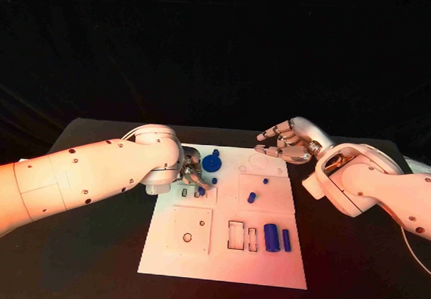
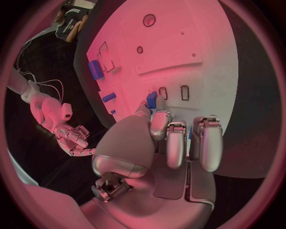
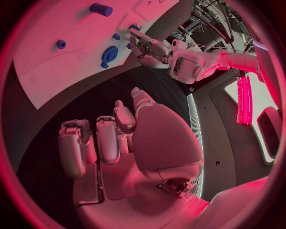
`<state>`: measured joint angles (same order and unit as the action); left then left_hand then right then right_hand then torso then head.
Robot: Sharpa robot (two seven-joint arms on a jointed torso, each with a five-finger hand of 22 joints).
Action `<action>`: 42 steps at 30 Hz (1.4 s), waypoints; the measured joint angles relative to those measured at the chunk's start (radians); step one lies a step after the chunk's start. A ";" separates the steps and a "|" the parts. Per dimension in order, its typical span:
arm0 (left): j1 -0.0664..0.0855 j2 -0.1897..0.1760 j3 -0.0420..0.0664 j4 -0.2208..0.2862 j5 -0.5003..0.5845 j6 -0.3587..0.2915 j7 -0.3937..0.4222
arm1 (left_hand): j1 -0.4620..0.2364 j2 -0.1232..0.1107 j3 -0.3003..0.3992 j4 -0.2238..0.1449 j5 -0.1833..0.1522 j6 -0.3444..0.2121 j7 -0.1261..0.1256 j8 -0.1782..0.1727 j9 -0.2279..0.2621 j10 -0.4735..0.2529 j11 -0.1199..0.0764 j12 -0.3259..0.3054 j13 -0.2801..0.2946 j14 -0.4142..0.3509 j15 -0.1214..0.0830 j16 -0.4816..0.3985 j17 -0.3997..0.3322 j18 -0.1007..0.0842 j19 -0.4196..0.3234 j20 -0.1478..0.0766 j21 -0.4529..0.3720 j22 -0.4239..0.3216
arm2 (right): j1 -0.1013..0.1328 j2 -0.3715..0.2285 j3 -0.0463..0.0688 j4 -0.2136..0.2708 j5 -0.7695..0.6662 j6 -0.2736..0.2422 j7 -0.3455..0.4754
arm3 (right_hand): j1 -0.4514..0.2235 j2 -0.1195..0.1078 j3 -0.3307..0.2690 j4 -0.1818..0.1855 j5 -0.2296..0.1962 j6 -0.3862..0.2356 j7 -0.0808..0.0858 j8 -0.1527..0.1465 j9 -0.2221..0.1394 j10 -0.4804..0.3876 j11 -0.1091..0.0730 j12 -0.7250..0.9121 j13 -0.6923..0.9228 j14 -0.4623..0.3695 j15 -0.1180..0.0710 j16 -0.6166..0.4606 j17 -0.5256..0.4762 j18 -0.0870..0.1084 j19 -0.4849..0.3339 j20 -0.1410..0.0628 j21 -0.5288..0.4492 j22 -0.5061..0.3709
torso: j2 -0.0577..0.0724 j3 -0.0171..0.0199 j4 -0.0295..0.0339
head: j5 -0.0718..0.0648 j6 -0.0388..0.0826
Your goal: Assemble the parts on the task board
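Task board (image 1: pixel 225 256): flat white rectangular plate, matte, lying in the middle of the black table (image 1: pixel 364 262); surface divided into square panels with shallow rectangular slots and small round holes.

Parts, all blue and smooth:
- round disc-shaped piece (image 1: pixel 212 164) at the board's far edge, near the left hand;
- short peg (image 1: pixel 252 197) in the middle panel;
- thick cylinder (image 1: pixel 271 238) and a slimmer rod (image 1: pixel 286 240), lying side by side on the near right panel, beside empty rectangular slots;
- small block (image 2: pixel 151 100) at the left hand's fingertips, seen from the left wrist.

Left hand (image 1: pixel 190 175): silver, jointed metal, over the far left of the board, fingers curled down toward the surface. The thumb and a finger meet at the small block; whether they actually grip it cannot be told.

Right hand (image 1: pixel 287 143): silver, raised above the board's far right corner, fingers loosely curled and apart, holding nothing.
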<state>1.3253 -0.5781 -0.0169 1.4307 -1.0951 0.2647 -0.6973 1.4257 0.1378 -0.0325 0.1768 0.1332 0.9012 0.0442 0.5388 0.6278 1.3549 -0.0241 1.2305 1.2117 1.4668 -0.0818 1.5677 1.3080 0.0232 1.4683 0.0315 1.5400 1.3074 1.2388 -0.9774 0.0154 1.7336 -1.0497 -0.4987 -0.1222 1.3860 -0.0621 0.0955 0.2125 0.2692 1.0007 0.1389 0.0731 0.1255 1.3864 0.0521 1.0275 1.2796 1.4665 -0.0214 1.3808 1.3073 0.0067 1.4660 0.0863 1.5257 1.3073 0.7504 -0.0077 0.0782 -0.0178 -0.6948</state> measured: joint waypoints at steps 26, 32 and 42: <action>-0.004 -0.042 -0.003 0.025 0.039 -0.041 0.029 | -0.134 -0.270 0.535 0.068 0.001 -0.004 0.012 0.014 0.093 0.007 0.008 -0.020 -0.008 -0.002 0.003 0.000 0.000 0.000 0.000 0.000 -0.004 0.000 | -0.001 0.000 -0.001 0.000 -0.008 0.018 -0.006 | 0.000 0.000 0.000 0.000 0.000 0.000 0.000 0.000 0.000 0.000 0.000 0.000 -0.001 0.000 0.000 0.000 0.001 0.000 0.000 0.000 0.000 0.001 | 0.000 0.0011 0.0011 | 0.006 -0.003; -0.010 -0.067 -0.003 0.051 0.042 -0.095 0.051 | -0.138 -0.274 0.543 0.061 0.001 -0.003 0.014 0.014 0.094 0.011 0.004 -0.020 -0.002 -0.002 0.002 0.000 0.000 0.000 0.000 0.000 -0.004 0.000 | -0.001 0.000 -0.001 0.000 -0.008 0.018 -0.006 | 0.000 0.000 0.000 0.000 0.000 0.000 0.000 0.000 0.000 0.000 0.000 0.000 -0.001 0.000 0.000 0.000 0.001 0.000 0.000 0.000 0.000 0.001 | -0.001 0.0012 0.0013 | 0.010 -0.004; -0.046 -0.125 -0.004 0.125 -0.011 -0.248 0.078 | -0.147 -0.282 0.563 0.052 -0.001 -0.002 0.017 0.018 0.100 0.029 0.004 0.005 0.020 -0.002 0.002 0.000 0.000 0.000 0.000 0.000 0.006 0.001 | -0.001 -0.008 -0.001 0.000 -0.008 0.017 -0.006 | 0.000 0.000 -0.003 0.003 0.000 0.000 0.000 0.000 0.000 0.000 0.000 0.000 -0.001 0.000 0.000 -0.001 0.000 0.000 0.000 0.000 0.000 0.000 | -0.002 0.0005 0.0033 | 0.014 -0.007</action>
<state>1.2794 -0.7026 -0.0204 1.5557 -1.1056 0.0164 -0.6188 1.2789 -0.1440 0.5303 0.2287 0.1318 0.8987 0.0609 0.5567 0.7275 1.3837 -0.0205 1.2357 1.2320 1.4651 -0.0794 1.5677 1.3075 0.0231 1.4683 0.0317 1.5458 1.3081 1.2378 -0.9855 0.0145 1.7337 -1.0573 -0.4816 -0.1286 1.3856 -0.0617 0.0927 0.2153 0.2692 1.0007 0.1389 0.0730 0.1253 1.3863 0.0521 1.0275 1.2790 1.4665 -0.0214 1.3794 1.3078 0.0067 1.4660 0.0863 1.5257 1.3077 0.7488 -0.0072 0.0815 -0.0038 -0.7018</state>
